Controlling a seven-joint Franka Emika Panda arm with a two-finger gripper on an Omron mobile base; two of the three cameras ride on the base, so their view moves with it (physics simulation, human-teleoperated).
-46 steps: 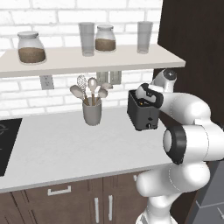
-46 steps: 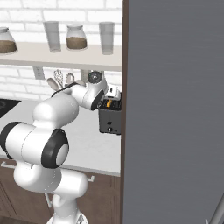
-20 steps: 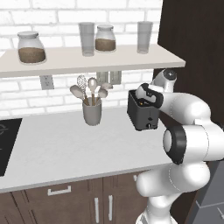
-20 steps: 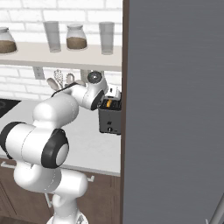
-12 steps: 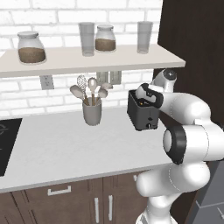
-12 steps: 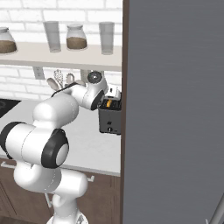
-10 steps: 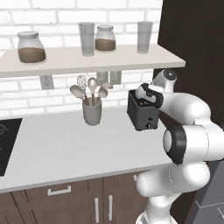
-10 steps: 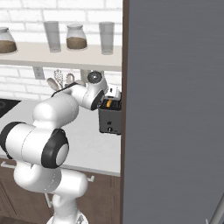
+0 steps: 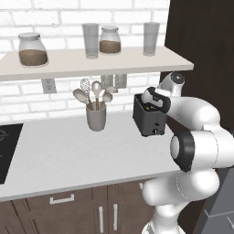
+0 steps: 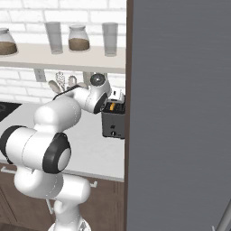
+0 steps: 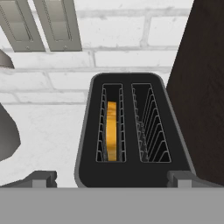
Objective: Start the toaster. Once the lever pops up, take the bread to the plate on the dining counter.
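Note:
The dark toaster [image 9: 148, 122] stands on the pale worktop by the brick wall, also seen in the right base view [image 10: 113, 125]. From above, the toaster [image 11: 131, 131] shows two slots. The bread [image 11: 112, 131] sits sunk in the left slot, its golden crust edge up. My gripper [image 9: 153, 102] hovers just over the toaster's top, open, with one fingertip [image 11: 43, 177] at each side of the toaster's near end and nothing held. The plate and the dining counter are out of view.
A grey utensil cup [image 9: 96, 118] stands left of the toaster. A shelf [image 9: 91, 61] with jars and glasses hangs above. A tall dark cabinet wall [image 10: 180, 113] rises right beside the toaster. A black cooktop [image 9: 7, 151] lies at the far left.

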